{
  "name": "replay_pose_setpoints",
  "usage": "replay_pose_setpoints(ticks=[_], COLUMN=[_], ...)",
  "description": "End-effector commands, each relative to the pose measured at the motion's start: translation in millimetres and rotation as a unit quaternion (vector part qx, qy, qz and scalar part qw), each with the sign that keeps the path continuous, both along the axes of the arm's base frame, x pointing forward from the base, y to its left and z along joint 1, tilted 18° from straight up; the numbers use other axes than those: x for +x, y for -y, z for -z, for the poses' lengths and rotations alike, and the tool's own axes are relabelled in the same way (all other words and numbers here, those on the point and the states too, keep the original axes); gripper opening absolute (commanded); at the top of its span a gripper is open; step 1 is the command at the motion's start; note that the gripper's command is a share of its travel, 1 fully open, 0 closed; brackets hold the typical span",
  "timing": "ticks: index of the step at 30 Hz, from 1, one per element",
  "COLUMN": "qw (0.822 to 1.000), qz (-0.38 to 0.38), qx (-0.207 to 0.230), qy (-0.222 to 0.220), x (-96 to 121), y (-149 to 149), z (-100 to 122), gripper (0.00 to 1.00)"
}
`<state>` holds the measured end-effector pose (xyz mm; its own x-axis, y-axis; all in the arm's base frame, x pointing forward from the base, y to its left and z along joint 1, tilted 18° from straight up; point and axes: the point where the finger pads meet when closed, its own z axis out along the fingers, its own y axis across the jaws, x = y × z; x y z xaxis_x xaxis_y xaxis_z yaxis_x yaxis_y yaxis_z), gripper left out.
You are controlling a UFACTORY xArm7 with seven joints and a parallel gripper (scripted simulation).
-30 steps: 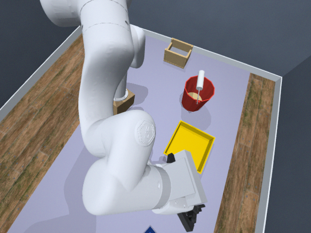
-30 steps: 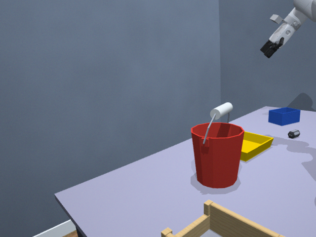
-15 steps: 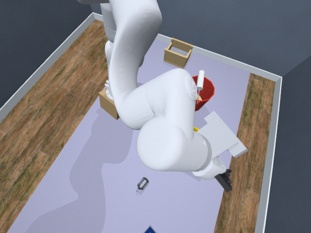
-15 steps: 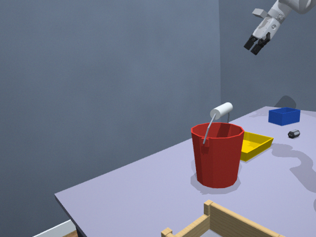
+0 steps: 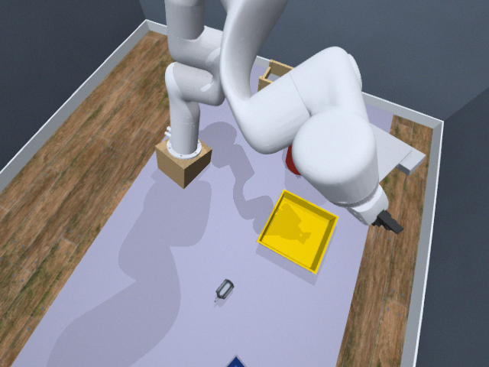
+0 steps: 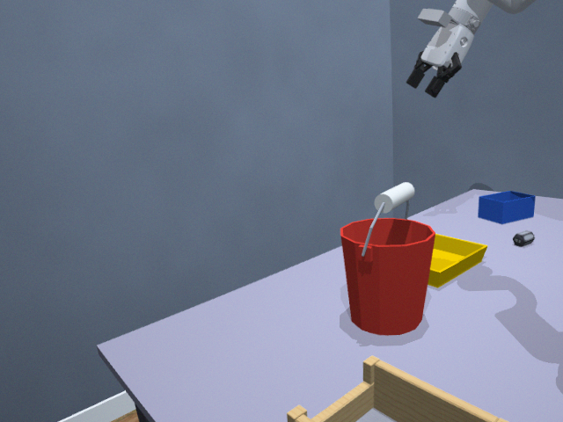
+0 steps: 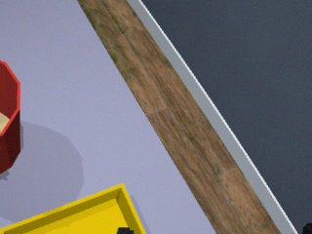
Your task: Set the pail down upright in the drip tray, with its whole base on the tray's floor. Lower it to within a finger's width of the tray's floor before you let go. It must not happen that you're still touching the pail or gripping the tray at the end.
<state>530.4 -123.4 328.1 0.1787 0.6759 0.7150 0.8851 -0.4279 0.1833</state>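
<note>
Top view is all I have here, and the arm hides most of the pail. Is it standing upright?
Observer: Yes. The exterior view shows the red pail upright on the table, beside the yellow drip tray, not in it.
Operator: Where is its handle?
Observer: Raised, with the white grip above the rim.
Operator: Is the tool near it?
Observer: No. The tool hangs open and empty, high and off to the side of the pail.
</note>
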Motion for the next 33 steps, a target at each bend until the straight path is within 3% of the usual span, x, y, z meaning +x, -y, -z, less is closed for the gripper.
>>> replay_pose_setpoints(ticks=[1, 12, 14, 15, 29, 31, 33], qw=[0.999, 0.992, 0.992, 0.988, 0.965, 0.965, 0.955], qz=[-0.037, -0.111, -0.111, -0.131, -0.219, -0.219, -0.244], qx=[-0.022, -0.067, -0.067, -0.08, -0.145, -0.145, -0.166], qy=[0.004, 0.003, 0.003, 0.002, -0.007, -0.007, -0.011], x=[-7, -29, -29, -37, -81, -81, -96], y=[-39, -113, -113, -132, -214, -214, -235], z=[-13, -21, -21, -21, -12, -12, -6], gripper=[1.0, 1.0, 1.0, 1.0, 1.0, 1.0, 1.0])
